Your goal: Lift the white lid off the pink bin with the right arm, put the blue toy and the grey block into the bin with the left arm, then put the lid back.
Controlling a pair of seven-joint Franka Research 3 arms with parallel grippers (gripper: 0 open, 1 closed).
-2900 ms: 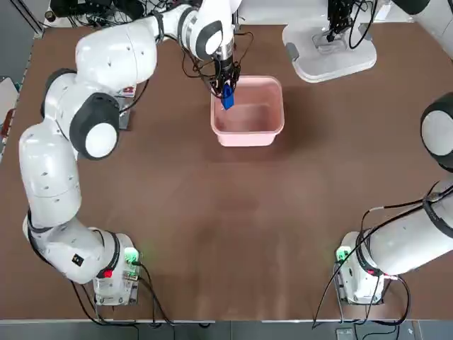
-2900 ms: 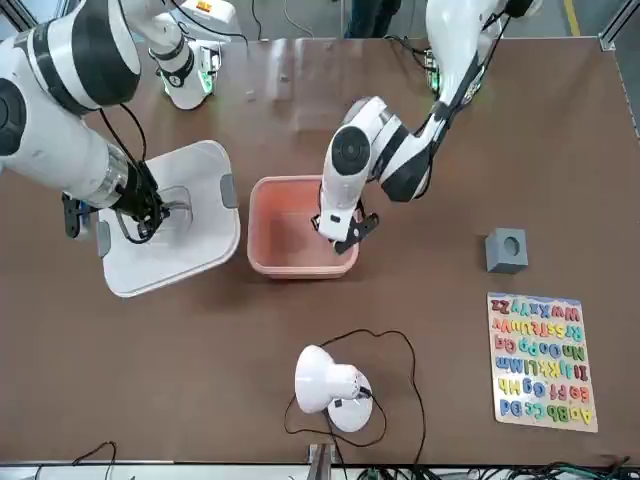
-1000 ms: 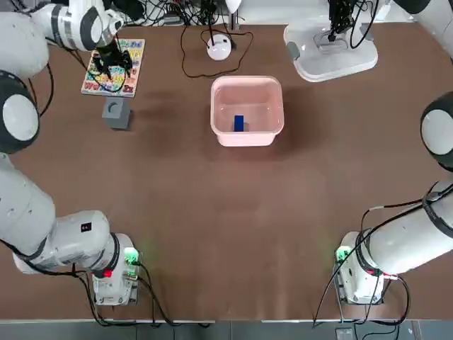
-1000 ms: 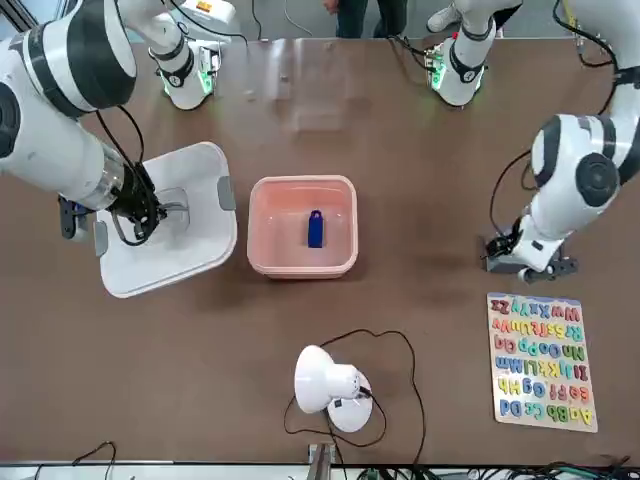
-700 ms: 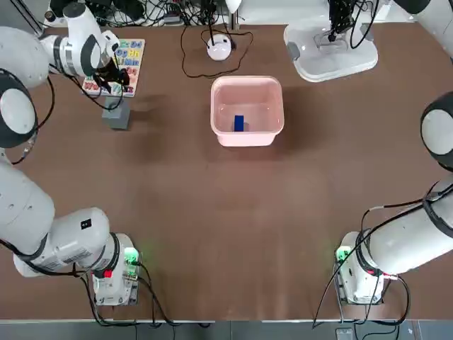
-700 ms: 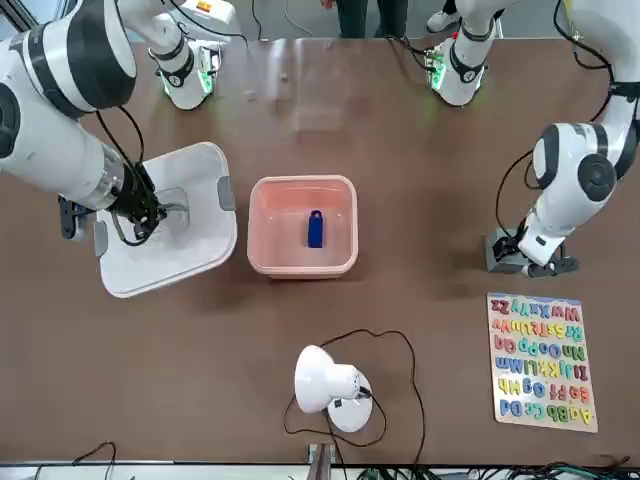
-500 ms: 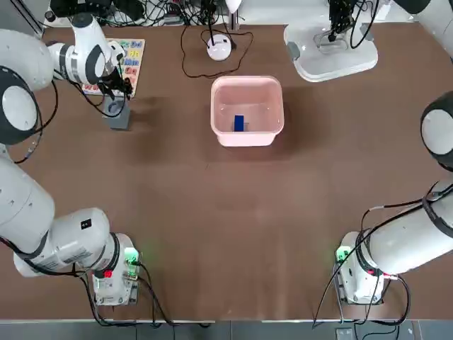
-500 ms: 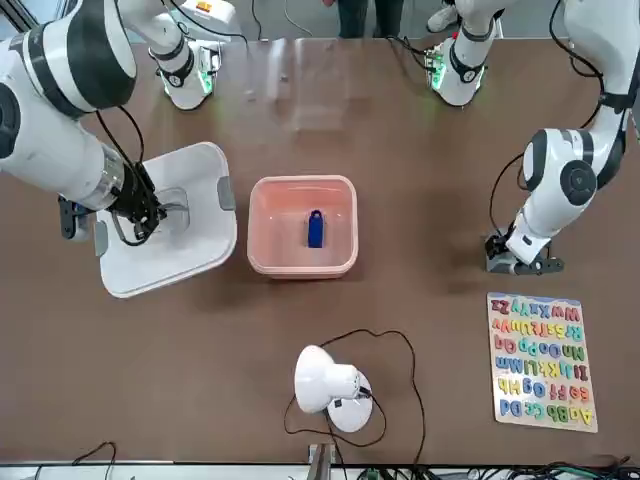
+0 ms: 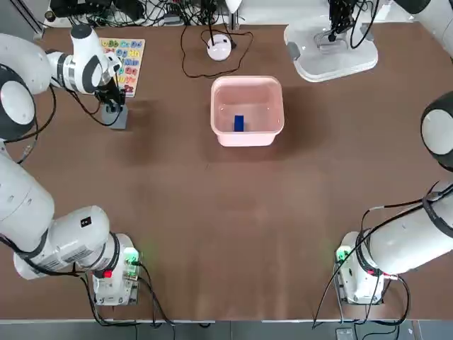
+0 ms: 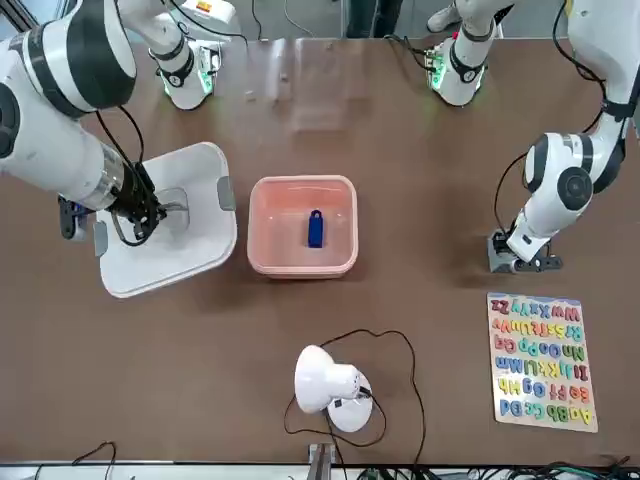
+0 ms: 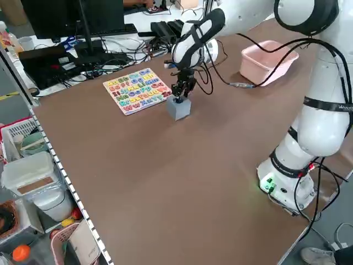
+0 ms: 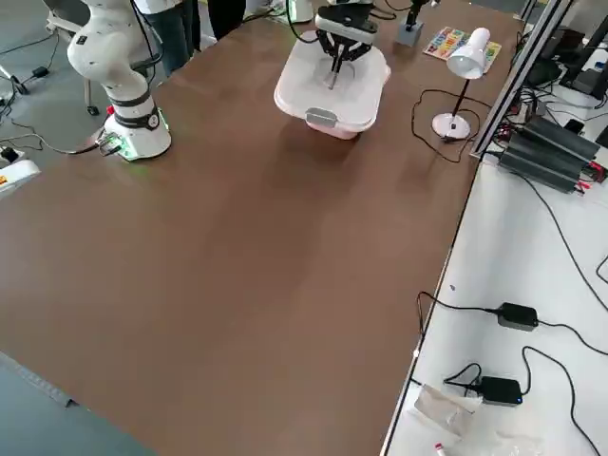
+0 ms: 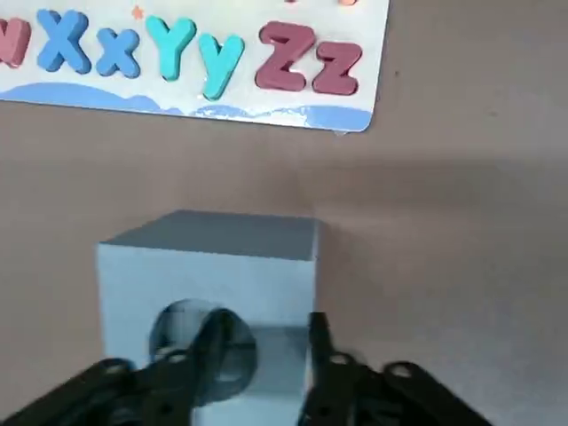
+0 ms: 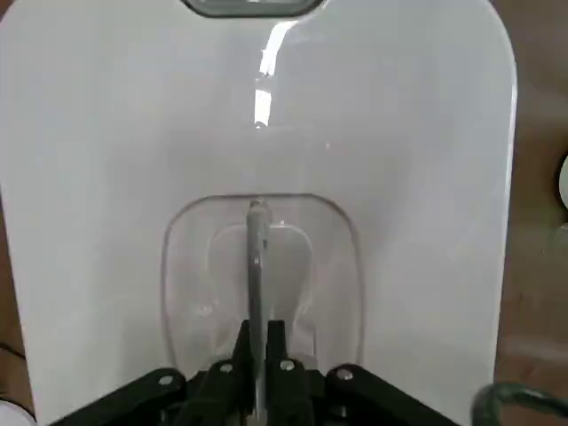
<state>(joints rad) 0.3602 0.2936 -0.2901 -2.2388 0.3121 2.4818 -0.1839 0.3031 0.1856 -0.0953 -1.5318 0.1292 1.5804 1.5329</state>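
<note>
Top view: the counter [image 9: 233,227] carries the pink bin [image 9: 248,80] at 12 o'clock, with no lid on it and the blue toy [image 9: 238,123] already lying inside.
Lid: the white lid [image 9: 354,60] is held up above the counter at 1 o'clock, well apart from the bin.
Right jaws: pinched shut on the thin rib in the lid's recessed handle, as the right wrist view shows; the right arm [image 10: 60,150] waits there.
Block: the grey block [image 9: 117,117] sits on the counter at 10 o'clock, just beside the near edge of the alphabet board [image 9: 131,60].
Left jaws: the left arm [image 9: 81,60] has them down on the block, a little apart. One finger reaches into the round hole in its top and the other stands outside a side face. They look not yet clamped.
Step in hand: grasping the block, by my reading.
How to do it well: close squarely on the wall between hole and side face. Seat the fingers deep enough that the block cannot pivot, then lift straight up before swinging toward 12 o'clock.
Risk: a shallow or skewed pinch could tip the block or nudge it against the board.
</note>
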